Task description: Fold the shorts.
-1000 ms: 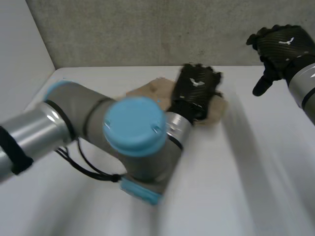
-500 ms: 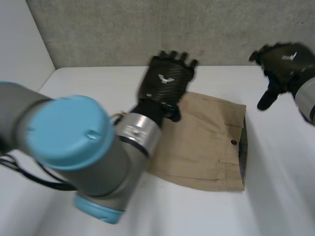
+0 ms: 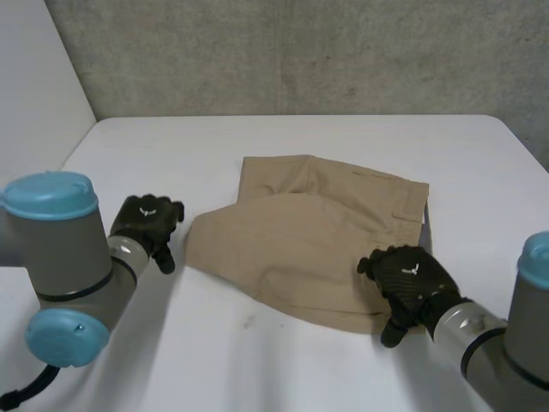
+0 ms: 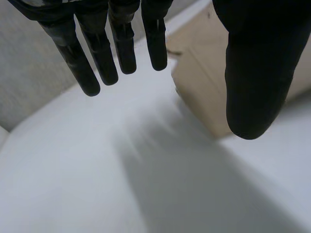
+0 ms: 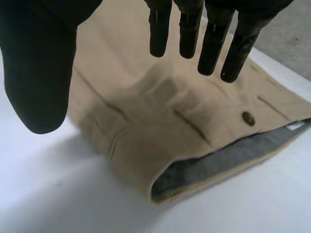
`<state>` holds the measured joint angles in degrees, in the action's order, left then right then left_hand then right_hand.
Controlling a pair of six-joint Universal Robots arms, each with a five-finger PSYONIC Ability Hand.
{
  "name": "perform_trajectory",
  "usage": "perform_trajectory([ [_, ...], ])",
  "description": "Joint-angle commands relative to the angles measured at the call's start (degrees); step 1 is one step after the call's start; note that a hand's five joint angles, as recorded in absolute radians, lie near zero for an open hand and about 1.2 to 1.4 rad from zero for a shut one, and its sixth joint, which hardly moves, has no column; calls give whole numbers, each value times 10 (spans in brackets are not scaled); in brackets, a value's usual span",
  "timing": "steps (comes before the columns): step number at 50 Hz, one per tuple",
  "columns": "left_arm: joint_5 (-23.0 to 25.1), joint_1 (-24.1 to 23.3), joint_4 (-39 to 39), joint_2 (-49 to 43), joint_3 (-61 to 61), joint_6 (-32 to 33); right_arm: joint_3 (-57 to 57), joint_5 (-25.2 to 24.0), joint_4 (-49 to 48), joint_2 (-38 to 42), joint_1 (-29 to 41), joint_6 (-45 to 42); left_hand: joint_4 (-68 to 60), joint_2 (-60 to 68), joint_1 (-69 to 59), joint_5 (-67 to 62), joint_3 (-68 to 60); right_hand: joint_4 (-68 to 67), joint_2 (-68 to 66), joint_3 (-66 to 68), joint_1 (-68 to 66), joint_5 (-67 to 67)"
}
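The tan shorts (image 3: 309,245) lie folded in the middle of the white table (image 3: 257,360), waistband toward the right. My left hand (image 3: 147,225) hovers over bare table just left of the shorts' left tip, fingers straight and holding nothing. In the left wrist view, a corner of the shorts (image 4: 199,82) lies beyond the left hand (image 4: 252,73). My right hand (image 3: 407,279) is over the shorts' near right corner. In its wrist view, the right hand (image 5: 39,63) hangs spread above the waistband, near the button (image 5: 248,118) and the grey lining (image 5: 223,165), gripping nothing.
A grey concrete wall (image 3: 300,51) closes off the table's far edge. A pale wall (image 3: 34,86) stands at the left. Bare table surrounds the shorts on every side.
My left arm has drawn back from above the shorts to the table at their left. My right hand has come down from the far right to the near right corner.
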<state>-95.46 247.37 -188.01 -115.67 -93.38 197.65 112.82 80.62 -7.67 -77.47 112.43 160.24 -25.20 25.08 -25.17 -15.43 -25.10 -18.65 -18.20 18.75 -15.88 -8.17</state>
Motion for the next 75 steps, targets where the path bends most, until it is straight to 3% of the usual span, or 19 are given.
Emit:
perform_trajectory([
  [1,2,3,-20,-22,-4,-15,14,34,-55,43,-1,-44,-34,35,-34,-31,-34,-91,-95,90,-119,-96],
  [3,2,3,-21,-23,-4,-19,14,43,-61,50,-1,-55,-34,35,-34,-31,-34,-109,-114,108,-137,-114],
  [7,2,3,-21,-23,-6,-22,15,56,-82,54,-2,-69,-32,33,-32,-30,-33,-267,-272,266,-295,-272],
  [9,2,2,-21,-23,-7,-23,14,61,-97,54,-5,-70,-32,33,-32,-29,-33,-524,-528,523,-551,-529],
  [11,2,2,-21,-23,-7,-23,14,63,-108,53,-8,-70,-30,31,-30,-28,-31,-613,-618,612,-641,-618],
  [34,-5,-36,-18,-54,12,-61,-56,67,-85,0,0,-59,-62,63,-62,-60,-63,-614,-618,613,-641,-618],
  [39,-5,-40,-15,-36,-6,-63,-69,67,-83,0,0,-42,-188,189,-188,-186,-189,-614,-618,613,-641,-618],
  [49,2,-55,-46,34,-75,-63,-83,67,-72,5,2,-26,-150,151,-150,-147,-151,-614,-618,613,-641,-618],
  [54,0,-88,-79,22,-80,-60,-89,67,-71,4,2,-23,-146,147,-146,-144,-147,-614,-618,613,-641,-618],
  [70,-5,-97,-90,-83,4,-53,-93,67,-63,2,6,-12,-128,129,-128,-125,-129,-614,-618,613,-641,-618],
  [72,-10,-96,-91,-90,15,-53,-92,67,-63,1,6,-12,-151,152,-151,-149,-152,-614,-618,613,-641,-618],
  [75,-26,-96,-96,-105,37,-53,-93,67,-63,-1,6,-12,-357,358,-358,-355,-358,-614,-618,613,-641,-618],
])
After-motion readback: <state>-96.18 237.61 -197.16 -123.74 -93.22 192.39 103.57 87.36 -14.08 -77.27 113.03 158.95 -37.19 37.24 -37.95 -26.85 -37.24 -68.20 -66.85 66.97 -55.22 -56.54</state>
